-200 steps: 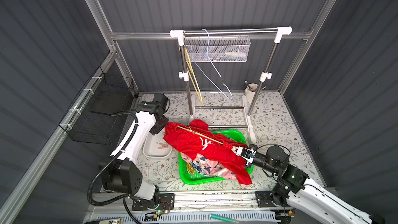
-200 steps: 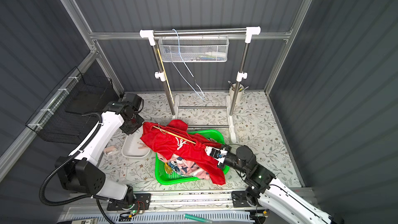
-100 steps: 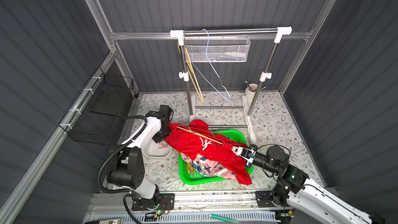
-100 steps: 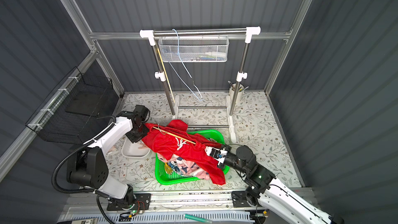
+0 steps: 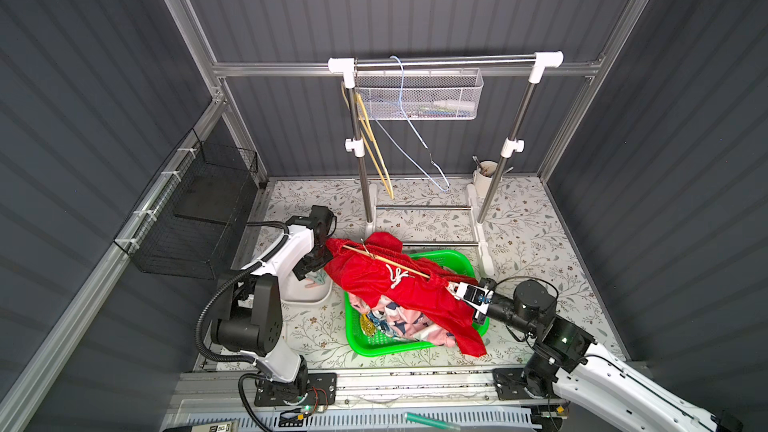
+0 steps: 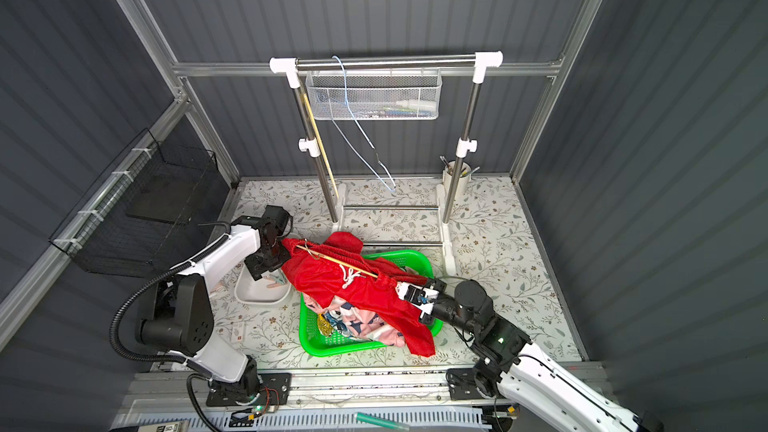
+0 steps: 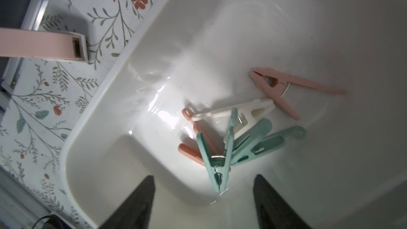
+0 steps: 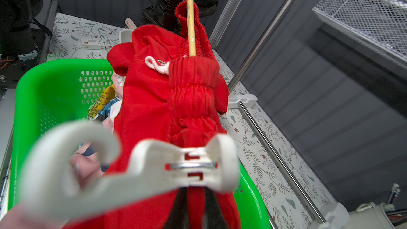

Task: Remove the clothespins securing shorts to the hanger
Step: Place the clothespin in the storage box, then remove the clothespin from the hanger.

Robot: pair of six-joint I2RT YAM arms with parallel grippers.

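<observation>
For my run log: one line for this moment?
left gripper: open above white plastic tub of pastel clothespins; right gripper: shut on red drawstring shorts; white hooked clothespin: attached

**Even light above, glare and blur at the wrists**

In both top views the light is bright, diffuse and comes from above. The floral table (image 5: 519, 234) carries only faint, soft shadows, and detail is crisp, though the straight frame posts lean outward toward the edges. In the left wrist view the white tub (image 7: 220, 29) shows a hard glare patch beside the clothespins (image 7: 229, 142), and the left gripper (image 7: 202, 203) appears as dark, soft-edged wedges. In the right wrist view the white clothespin (image 8: 154, 168), close to the lens, is blurred, while the red shorts (image 8: 154, 98) behind it are sharp.
</observation>
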